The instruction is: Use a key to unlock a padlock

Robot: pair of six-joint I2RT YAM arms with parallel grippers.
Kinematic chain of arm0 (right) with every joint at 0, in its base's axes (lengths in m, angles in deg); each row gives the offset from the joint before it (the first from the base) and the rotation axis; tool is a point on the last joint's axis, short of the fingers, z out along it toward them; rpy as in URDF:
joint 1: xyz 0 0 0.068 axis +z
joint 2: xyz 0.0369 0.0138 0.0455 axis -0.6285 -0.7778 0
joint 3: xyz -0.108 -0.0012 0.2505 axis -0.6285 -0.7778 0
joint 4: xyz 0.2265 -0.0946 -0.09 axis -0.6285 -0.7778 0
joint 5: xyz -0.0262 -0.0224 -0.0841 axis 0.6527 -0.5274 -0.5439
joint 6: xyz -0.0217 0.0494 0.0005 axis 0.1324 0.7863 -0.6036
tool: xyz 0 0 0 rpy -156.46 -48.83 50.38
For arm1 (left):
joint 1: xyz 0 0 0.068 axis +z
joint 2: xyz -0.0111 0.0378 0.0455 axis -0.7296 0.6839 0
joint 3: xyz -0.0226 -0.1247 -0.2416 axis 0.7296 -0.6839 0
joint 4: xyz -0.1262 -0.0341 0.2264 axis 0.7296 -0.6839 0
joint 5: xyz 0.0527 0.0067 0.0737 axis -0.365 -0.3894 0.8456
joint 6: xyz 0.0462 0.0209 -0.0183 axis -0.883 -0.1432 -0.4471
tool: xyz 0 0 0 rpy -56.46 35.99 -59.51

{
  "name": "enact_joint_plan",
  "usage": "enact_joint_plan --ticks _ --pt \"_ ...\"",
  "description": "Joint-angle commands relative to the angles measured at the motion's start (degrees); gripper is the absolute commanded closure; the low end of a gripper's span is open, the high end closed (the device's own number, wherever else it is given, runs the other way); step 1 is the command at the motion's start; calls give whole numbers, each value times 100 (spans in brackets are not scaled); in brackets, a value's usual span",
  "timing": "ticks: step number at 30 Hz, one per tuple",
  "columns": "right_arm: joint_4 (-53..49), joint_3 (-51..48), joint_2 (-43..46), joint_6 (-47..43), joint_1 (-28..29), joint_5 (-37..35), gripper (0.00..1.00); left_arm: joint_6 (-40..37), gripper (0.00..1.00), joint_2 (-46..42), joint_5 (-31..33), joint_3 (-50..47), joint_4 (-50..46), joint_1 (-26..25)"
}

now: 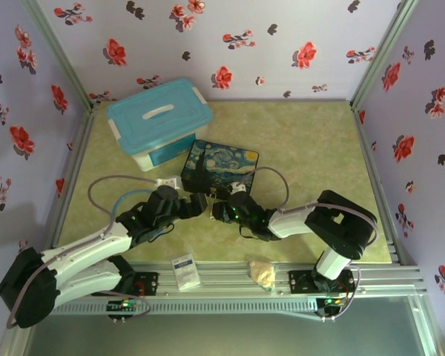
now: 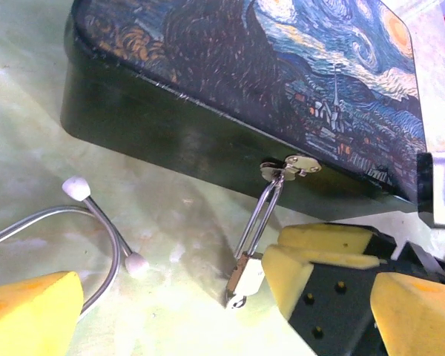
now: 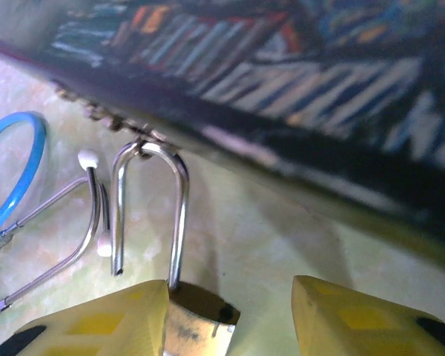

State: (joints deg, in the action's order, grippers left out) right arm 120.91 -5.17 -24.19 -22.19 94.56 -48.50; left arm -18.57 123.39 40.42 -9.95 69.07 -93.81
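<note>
The brass padlock [image 2: 246, 278] hangs by its thin silver shackle [image 2: 261, 211] from the hasp of the painted dark-blue box [image 2: 230, 59]. In the right wrist view one shackle end [image 3: 117, 268] is free of the padlock body [image 3: 196, 326], which rests against my right gripper's left pad [image 3: 96, 319]. My right gripper [image 3: 228, 289] is part open, with a gap to its other pad [image 3: 371, 319]. The left gripper [image 2: 226, 319] stands open above and left of the padlock, touching nothing. A small dark bit [image 2: 238, 301] at the padlock's underside may be the key; I cannot tell. Both grippers [image 1: 200, 205] [image 1: 219, 211] meet in front of the box [image 1: 221, 167].
A stethoscope with white ear tips [image 2: 76, 187] and a blue tube [image 3: 15, 170] lies left of the padlock. A light-blue lidded container [image 1: 159, 122] stands behind the box. A white card [image 1: 185, 271] and a crumpled yellowish lump [image 1: 263, 273] sit at the near edge.
</note>
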Motion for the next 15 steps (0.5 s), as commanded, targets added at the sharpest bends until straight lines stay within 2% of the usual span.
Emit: enact_joint_plan --ticks 1,7,15 --pt "553 -74 -182 17 -44 456 53 196 0 -161 -2 -130 216 38" --pt "-62 100 -262 -23 57 275 51 168 0 -75 29 -117 237 38" --pt "-1815 704 -228 -162 300 -559 55 125 0 -60 34 -109 270 55"
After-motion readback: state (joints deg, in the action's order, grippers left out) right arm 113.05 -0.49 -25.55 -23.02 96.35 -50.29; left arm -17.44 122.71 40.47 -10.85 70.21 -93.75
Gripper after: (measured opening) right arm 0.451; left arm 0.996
